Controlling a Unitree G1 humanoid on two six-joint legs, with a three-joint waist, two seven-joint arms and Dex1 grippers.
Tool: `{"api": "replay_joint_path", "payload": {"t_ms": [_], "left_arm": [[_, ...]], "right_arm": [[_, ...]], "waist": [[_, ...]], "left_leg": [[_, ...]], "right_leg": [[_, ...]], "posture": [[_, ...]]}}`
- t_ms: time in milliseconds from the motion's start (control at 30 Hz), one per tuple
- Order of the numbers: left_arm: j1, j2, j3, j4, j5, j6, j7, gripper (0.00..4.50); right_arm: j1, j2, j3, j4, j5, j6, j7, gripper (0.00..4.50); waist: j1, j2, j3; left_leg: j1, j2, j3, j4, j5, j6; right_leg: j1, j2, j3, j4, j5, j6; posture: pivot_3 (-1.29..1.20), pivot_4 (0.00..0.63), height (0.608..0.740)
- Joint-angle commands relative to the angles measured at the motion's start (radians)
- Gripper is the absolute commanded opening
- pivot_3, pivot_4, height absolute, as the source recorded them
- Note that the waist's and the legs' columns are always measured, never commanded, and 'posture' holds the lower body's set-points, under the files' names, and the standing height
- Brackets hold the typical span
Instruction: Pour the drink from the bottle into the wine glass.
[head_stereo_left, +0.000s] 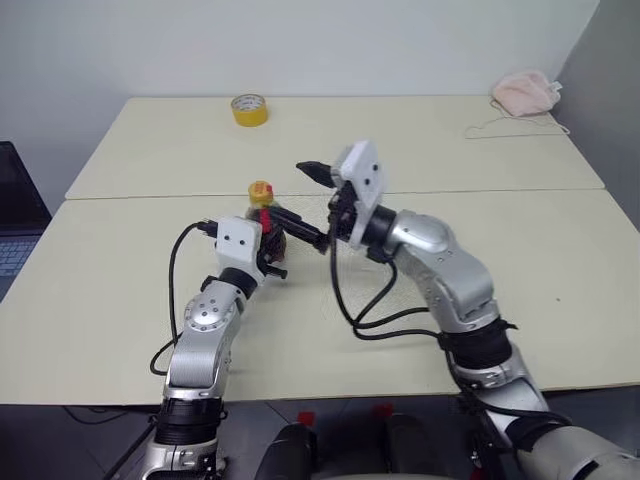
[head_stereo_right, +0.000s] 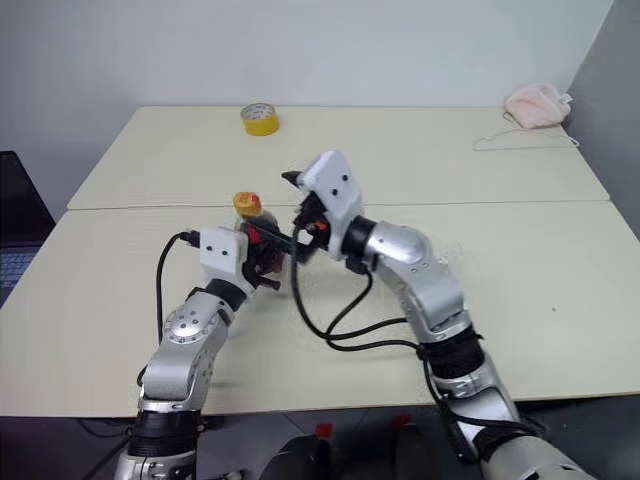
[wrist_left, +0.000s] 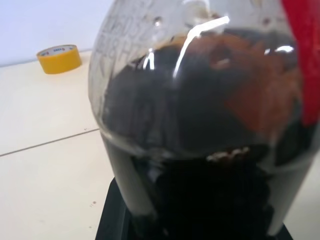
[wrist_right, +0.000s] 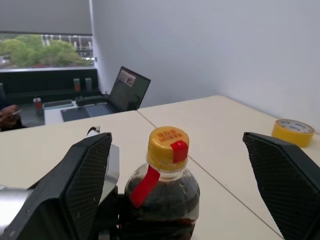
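Dark drink (wrist_left: 200, 150) fills the bottle (wrist_right: 162, 185) that sits clamped between the left gripper's (head_stereo_left: 268, 248) fingers, pressed so close to that wrist that the clear wall and the liquid behind it are nearly all that can be made out there. Those fingers are closed narrowly on the rounded body, low down, and the bottle stands upright, its long axis running straight up out of the grip, with the yellow-orange cap (wrist_right: 168, 145) still screwed on and a red strip (wrist_right: 145, 186) trailing from it down the neck.

Just to the right of the cap, the right gripper (head_stereo_left: 315, 205) has its two black fingers spread wide and empty. From its wrist the cap lies dead ahead between the two pads (wrist_right: 85, 180), nearer the top of the gap than its lower reach, one finger standing off to each side and neither touching the cap. Of the two arms, the right is the free one and it faces the cap; my reading is that the cap has to come off before any pouring, so the coming move depends on those open fingers closing square across the upright neck axis while the left holds the body steady.

Farther off on the table (head_stereo_left: 450, 300) lie a yellow tape roll (head_stereo_left: 249, 109) and a pink cloth (head_stereo_left: 525, 92). I cannot find the wine glass.
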Motion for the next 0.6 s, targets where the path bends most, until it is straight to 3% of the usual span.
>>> {"api": "replay_joint_path", "payload": {"t_ms": [33, 600], "left_arm": [[-0.022, 0.001, -0.010, -0.021, 0.019, -0.051, 0.008, 0.86], [-0.016, -0.006, -0.023, -0.022, 0.023, -0.060, -0.001, 0.86]], "right_arm": [[-0.024, 0.026, 0.025, -0.023, -0.044, 0.015, -0.064, 4.50], [-0.094, 0.023, 0.014, 0.093, -0.096, -0.006, -0.077, 4.50]], "waist": [[0.000, 0.000, 0.000], [-0.001, 0.000, 0.000]], "left_leg": [[0.000, 0.000, 0.000, 0.000, 0.000, 0.000], [0.000, 0.001, 0.000, 0.000, 0.000, 0.000]], "right_leg": [[0.000, 0.000, 0.000, 0.000, 0.000, 0.000], [0.000, 0.000, 0.000, 0.000, 0.000, 0.000]], "posture": [[0.00, 0.150, 0.740], [0.00, 0.150, 0.740]]}}
